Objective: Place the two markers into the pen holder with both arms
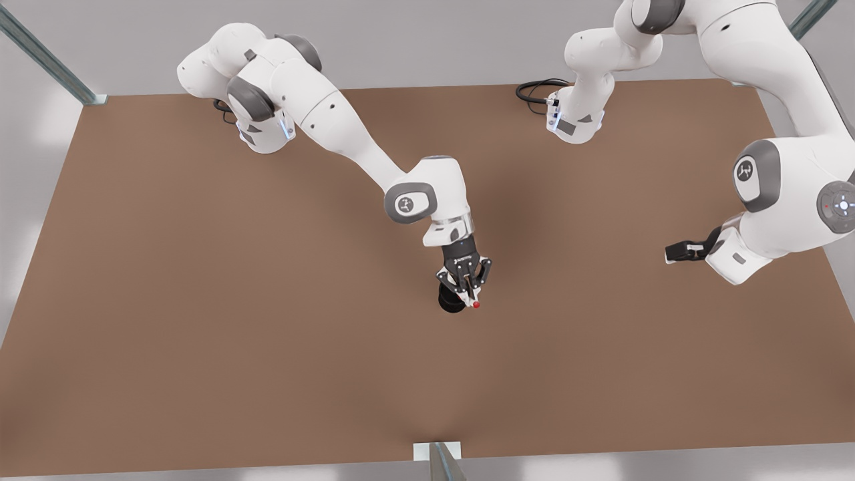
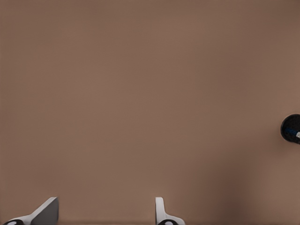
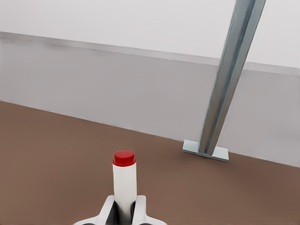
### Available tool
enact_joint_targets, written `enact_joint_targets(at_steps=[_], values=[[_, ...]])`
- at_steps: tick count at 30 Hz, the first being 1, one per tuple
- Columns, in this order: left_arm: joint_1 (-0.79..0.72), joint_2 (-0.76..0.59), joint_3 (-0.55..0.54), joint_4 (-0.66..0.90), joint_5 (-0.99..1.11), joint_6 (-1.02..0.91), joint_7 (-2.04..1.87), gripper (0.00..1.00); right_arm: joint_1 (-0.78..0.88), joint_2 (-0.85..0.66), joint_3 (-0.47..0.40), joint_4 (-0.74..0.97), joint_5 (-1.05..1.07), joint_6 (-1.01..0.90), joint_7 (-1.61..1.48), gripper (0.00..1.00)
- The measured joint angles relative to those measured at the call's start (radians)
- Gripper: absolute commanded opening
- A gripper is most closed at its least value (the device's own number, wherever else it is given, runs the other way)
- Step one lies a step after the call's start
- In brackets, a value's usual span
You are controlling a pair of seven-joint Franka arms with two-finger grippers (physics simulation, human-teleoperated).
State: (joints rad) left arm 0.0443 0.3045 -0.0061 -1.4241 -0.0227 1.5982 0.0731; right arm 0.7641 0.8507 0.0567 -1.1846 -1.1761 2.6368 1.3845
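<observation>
The right gripper (image 1: 469,292) hung over the middle of the table (image 1: 200,300), jaws clamped on the red marker (image 3: 124,180). In the right wrist view the white barrel stood up from between the fingertips (image 3: 107,211), red end outward. In the front view the red tip sat just beside the pen holder (image 1: 451,300), which stood dark under the gripper; I could not tell whether the marker's lower end was already inside the rim.

The left gripper (image 1: 681,252) waited well off at the front view's right, above bare table. Its fingertips (image 2: 47,212) stood apart with nothing between them. At the edge of the left wrist view I saw a dark round shape with a bluish interior, which I took for the holder and perhaps the blue marker inside it; too small to be sure.

Handling notes, my judgement: the marker looked light, stiff and smooth-barrelled, so it could slip or pivot in a two-finger pinch. A grip at mid-barrel, square across, seemed best. The holder looked light too, and shorter than a marker, so a sideways nudge from the jaws might tip it.

Obstacles: nothing else lay on the table near the holder. A metal post (image 3: 229,79) stood on its foot at the table's edge, well clear. Black cables (image 1: 534,90) lay by the far arm base, also clear.
</observation>
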Motion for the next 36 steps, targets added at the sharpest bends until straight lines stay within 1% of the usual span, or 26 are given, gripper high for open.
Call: enact_joint_targets(at_steps=[4, 10, 22, 23, 24, 25, 28, 29, 30, 32, 34, 36], values=[[0.000, 0.002, 0.000, 0.000, -0.001, 0.001, -0.004, 1.00, 0.008, 0.000, 0.000, -0.018, -0.012, -0.001, 0.017, 0.21], [0.007, 0.010, 0.000, 0.000, -0.001, 0.002, -0.008, 1.00, 0.014, 0.004, 0.000, -0.073, -0.113, -0.003, 0.063, 0.21], [0.009, 0.025, 0.000, 0.000, -0.003, 0.003, -0.014, 1.00, 0.019, 0.007, 0.001, -0.114, -0.226, -0.016, 0.155, 0.21], [0.009, 0.025, 0.000, 0.000, -0.003, 0.003, -0.015, 1.00, 0.020, 0.007, 0.001, -0.133, -0.258, -0.016, 0.168, 0.24], [0.009, 0.025, 0.000, 0.000, -0.004, 0.003, -0.015, 1.00, 0.019, 0.007, 0.002, -0.145, -0.290, -0.018, 0.182, 0.89], [0.009, 0.025, 0.000, 0.000, -0.004, 0.003, -0.015, 1.00, 0.018, 0.004, 0.004, -0.151, -0.313, -0.021, 0.195, 1.00], [0.009, 0.025, 0.000, 0.000, -0.004, 0.003, -0.016, 1.00, 0.007, -0.016, 0.013, -0.150, -0.340, -0.027, 0.231, 1.00], [0.009, 0.025, 0.000, 0.000, -0.004, 0.003, -0.017, 1.00, -0.008, -0.049, 0.015, -0.148, -0.290, -0.029, 0.229, 1.00], [0.008, 0.024, 0.000, 0.001, -0.004, 0.003, -0.017, 1.00, -0.033, -0.101, 0.015, -0.147, -0.180, -0.036, 0.211, 1.00], [0.003, 0.022, -0.004, 0.006, 0.000, 0.003, -0.017, 1.00, -0.124, -0.264, 0.016, -0.145, 0.125, -0.102, 0.135, 1.00], [-0.007, 0.013, -0.008, 0.027, 0.003, 0.000, -0.009, 1.00, -0.255, -0.423, 0.015, -0.145, 0.441, -0.227, 0.030, 1.00], [-0.008, -0.028, -0.009, 0.042, 0.002, -0.005, 0.004, 1.00, -0.436, -0.559, 0.010, -0.145, 0.732, -0.395, -0.083, 1.00]])
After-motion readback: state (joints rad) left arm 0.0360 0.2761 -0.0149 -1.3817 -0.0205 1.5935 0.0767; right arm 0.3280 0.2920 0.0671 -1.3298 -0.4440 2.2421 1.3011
